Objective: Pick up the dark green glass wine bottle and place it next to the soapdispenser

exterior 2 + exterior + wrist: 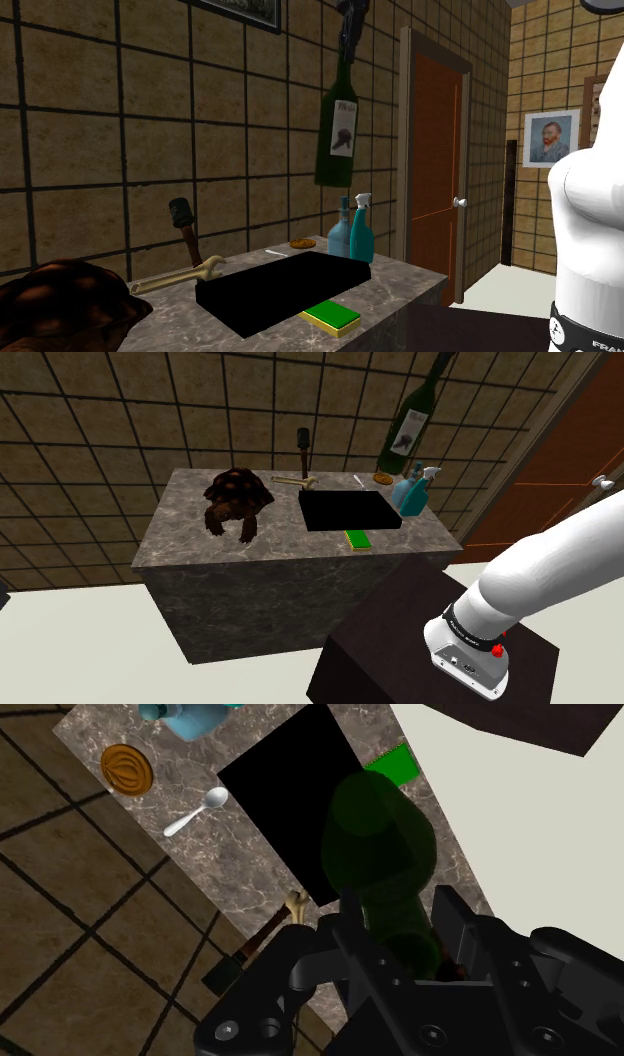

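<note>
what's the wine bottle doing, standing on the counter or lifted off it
Lifted off. The wine bottle hangs in the air with its base above the spray bottle, and the gripper clasps its neck.

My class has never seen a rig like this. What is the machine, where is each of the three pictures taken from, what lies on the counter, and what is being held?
The machine is a white robot arm on a dark box. One picture looks over its shoulder, one from beside the counter, one from a camera on its hand. On the counter are a turtle, a black box, a green sponge, a wrench, a spoon, a soap bottle and a spray bottle. The black fingers clasp a dark green wine bottle, up above the counter.
</note>
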Available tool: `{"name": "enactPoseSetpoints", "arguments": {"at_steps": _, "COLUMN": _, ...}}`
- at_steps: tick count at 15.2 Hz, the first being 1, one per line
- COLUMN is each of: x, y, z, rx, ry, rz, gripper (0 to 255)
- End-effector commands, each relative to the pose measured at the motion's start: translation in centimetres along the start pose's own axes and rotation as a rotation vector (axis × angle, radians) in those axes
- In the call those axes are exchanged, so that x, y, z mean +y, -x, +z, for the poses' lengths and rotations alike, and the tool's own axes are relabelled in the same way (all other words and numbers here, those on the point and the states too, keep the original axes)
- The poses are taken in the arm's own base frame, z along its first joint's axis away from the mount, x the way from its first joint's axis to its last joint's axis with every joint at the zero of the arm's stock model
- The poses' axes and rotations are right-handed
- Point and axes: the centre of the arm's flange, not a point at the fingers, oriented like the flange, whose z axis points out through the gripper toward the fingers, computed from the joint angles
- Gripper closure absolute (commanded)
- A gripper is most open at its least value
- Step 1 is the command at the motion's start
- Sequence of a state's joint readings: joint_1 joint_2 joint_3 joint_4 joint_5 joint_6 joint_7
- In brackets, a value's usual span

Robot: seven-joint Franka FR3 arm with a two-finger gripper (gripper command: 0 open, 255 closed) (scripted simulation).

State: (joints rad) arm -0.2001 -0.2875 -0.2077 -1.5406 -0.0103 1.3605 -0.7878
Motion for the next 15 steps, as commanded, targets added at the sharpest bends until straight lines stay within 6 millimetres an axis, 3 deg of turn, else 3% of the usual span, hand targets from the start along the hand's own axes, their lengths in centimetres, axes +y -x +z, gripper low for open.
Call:
{"name": "enactPoseSetpoints", "arguments": {"at_steps": 1, "x": 1.6, "y": 2.1, "z": 0.0, "rx": 0.001, "ry": 0.0, "rz": -0.002, "gripper": 255}}
{"name": "enactPoseSetpoints", "arguments": {"at_steps": 15, "x": 13.1, "y": 16.5, "z": -1.1, "rx": 0.001, "ry": 0.0, "rz": -0.002, "gripper": 255}}
